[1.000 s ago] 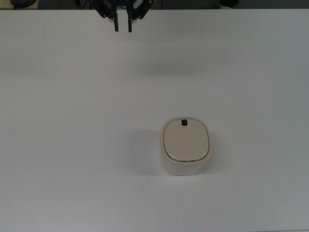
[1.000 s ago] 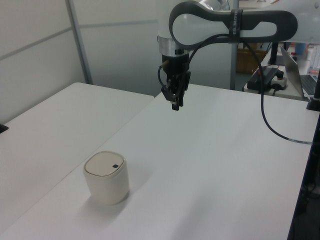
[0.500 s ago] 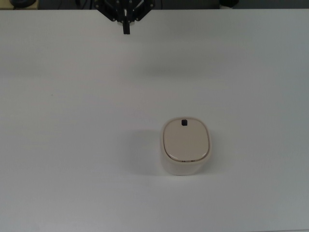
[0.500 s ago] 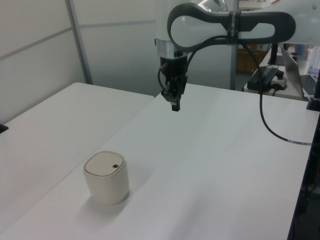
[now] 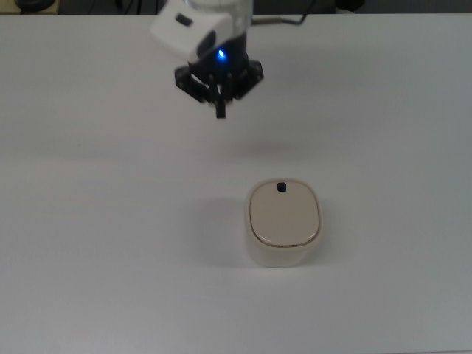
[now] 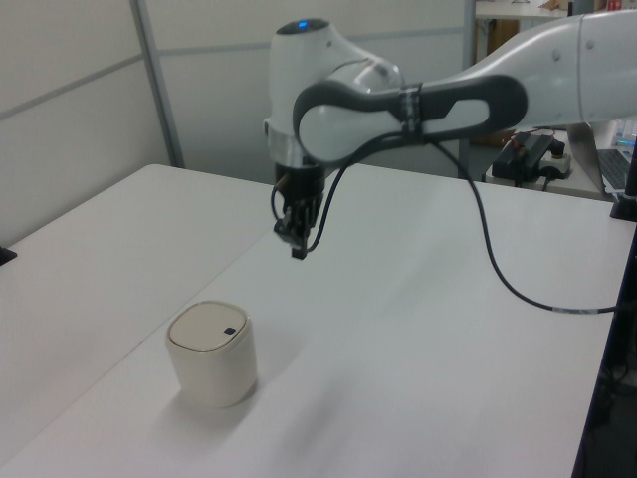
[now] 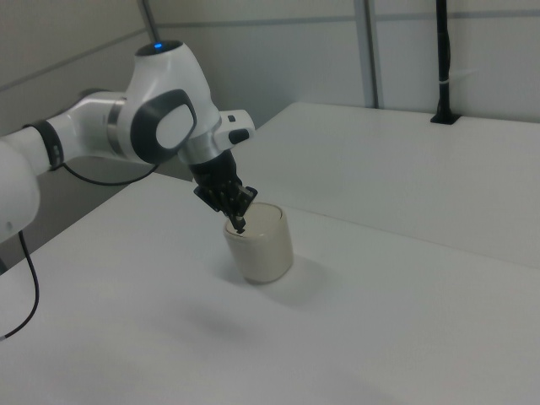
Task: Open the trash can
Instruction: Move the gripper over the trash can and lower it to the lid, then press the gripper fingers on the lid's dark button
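Observation:
The cream-beige trash can (image 5: 283, 221) stands on the white table with its smooth lid down. A tiny black button (image 5: 281, 187) sits at the lid's far edge in the top view. The can also shows in the left view (image 6: 211, 354) and the right view (image 7: 261, 240). My gripper (image 5: 220, 113) hangs in the air above the table, up and to the left of the can in the top view, with its fingers shut together and nothing held. In the left view the gripper (image 6: 297, 253) is above and to the right of the can. The right view puts the fingertips (image 7: 239, 226) in front of the can's top.
A white table (image 5: 96, 221) carries the can. In the left view a second table (image 6: 119, 229) joins it on the left, and a black cable (image 6: 518, 289) trails from the arm to the right. A laptop (image 6: 597, 149) sits at the far right.
The gripper's fingers closed, then the arm swung from the table's far edge towards the can and came lower. The can has not moved.

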`<control>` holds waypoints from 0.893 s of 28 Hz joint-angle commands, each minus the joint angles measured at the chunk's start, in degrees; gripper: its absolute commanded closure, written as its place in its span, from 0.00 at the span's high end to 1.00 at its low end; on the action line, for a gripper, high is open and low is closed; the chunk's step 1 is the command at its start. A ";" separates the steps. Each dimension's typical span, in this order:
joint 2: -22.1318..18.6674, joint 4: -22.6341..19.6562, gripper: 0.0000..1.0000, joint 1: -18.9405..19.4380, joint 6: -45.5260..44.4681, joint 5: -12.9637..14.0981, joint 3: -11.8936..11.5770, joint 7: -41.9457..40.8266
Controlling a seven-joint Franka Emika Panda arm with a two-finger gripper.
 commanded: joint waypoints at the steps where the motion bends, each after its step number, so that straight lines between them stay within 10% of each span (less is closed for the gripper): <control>1: 3.72 1.64 0.02 -0.03 5.76 0.77 1.57 -0.12; 25: 13.48 2.78 0.03 2.87 23.79 0.42 3.42 2.26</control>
